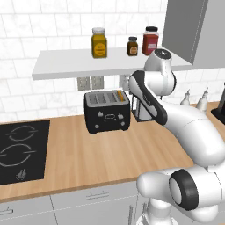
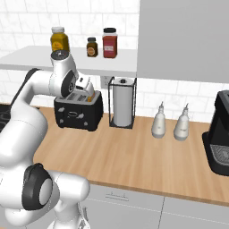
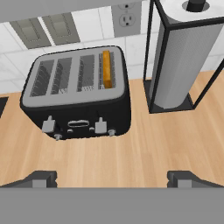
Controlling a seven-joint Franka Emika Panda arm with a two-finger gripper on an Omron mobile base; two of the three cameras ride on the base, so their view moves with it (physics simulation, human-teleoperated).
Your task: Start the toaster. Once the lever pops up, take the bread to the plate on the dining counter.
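Note:
The black toaster point(image 3: 78, 92) with a silver-grey top stands on the wood worktop against the tiled wall; it is also in the base views point(image 1: 107, 110) point(image 2: 78, 112). The bread point(image 3: 106, 68), an orange-crusted slice, sits on edge in the rightmost slot point(image 1: 120, 94). Two pale levers point(image 3: 100, 125) show on the toaster's front. My gripper point(image 3: 113, 179) hovers above and in front of the toaster, open wide, with nothing between its fingertips point(image 3: 41, 178). The plate and the dining counter are out of view.
A paper-towel roll in a black wire holder point(image 3: 175, 57) point(image 2: 122, 103) stands just right of the toaster. A shelf with three jars point(image 1: 99, 42) hangs above. A black cooktop point(image 1: 22, 149) lies to the left. Two pale bottles point(image 2: 159, 123) and a black coffee machine point(image 2: 219, 134) stand to the right.

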